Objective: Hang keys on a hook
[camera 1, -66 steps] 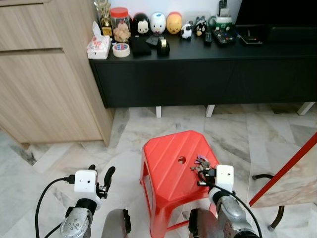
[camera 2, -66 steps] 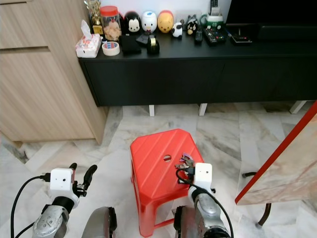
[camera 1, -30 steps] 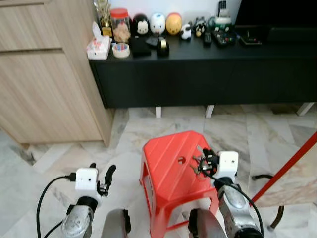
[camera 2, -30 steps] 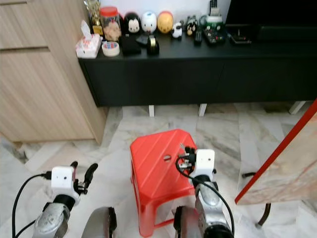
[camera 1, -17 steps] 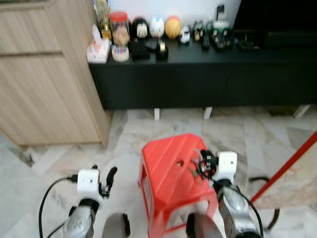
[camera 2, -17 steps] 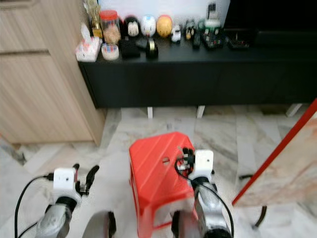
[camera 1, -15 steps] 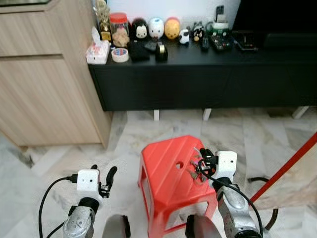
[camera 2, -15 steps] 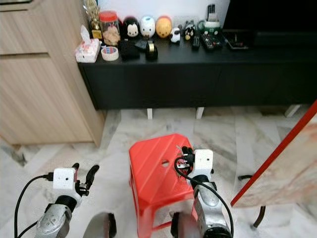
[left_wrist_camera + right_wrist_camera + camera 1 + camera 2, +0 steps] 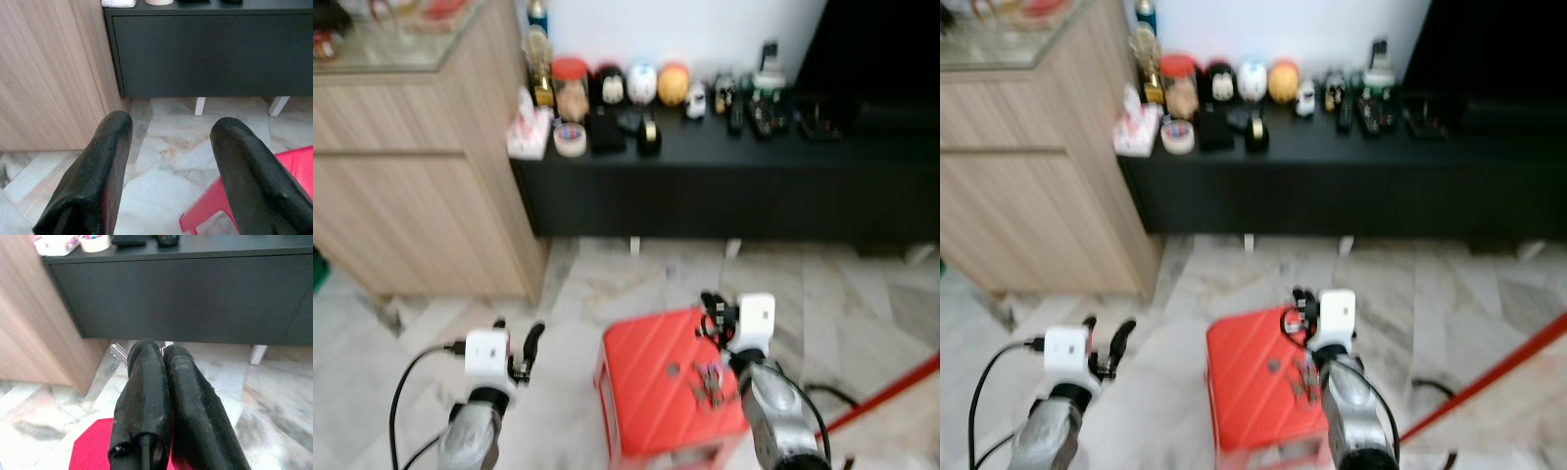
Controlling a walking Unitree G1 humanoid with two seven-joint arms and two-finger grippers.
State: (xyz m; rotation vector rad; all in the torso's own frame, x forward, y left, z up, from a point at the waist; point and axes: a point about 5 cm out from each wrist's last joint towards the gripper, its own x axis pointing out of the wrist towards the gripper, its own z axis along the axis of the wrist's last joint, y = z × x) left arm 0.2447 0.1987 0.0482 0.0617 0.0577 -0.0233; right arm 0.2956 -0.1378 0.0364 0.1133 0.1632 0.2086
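Lifting keys (image 9: 709,378) off the red stool (image 9: 646,387): right end effector (image 9: 159,352) is clenched on them, a silver key tip poking past its fingertips (image 9: 146,357) while the bunch still lies near the middle of the stool's top, probably for carrying. Left end effector (image 9: 168,142) is released, idle low left. No hook visible; the black surface (image 9: 724,147) is far ahead.

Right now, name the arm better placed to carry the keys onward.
Right. The right fingers are shut on a silver key showing at their tips; the left fingers are open and empty.
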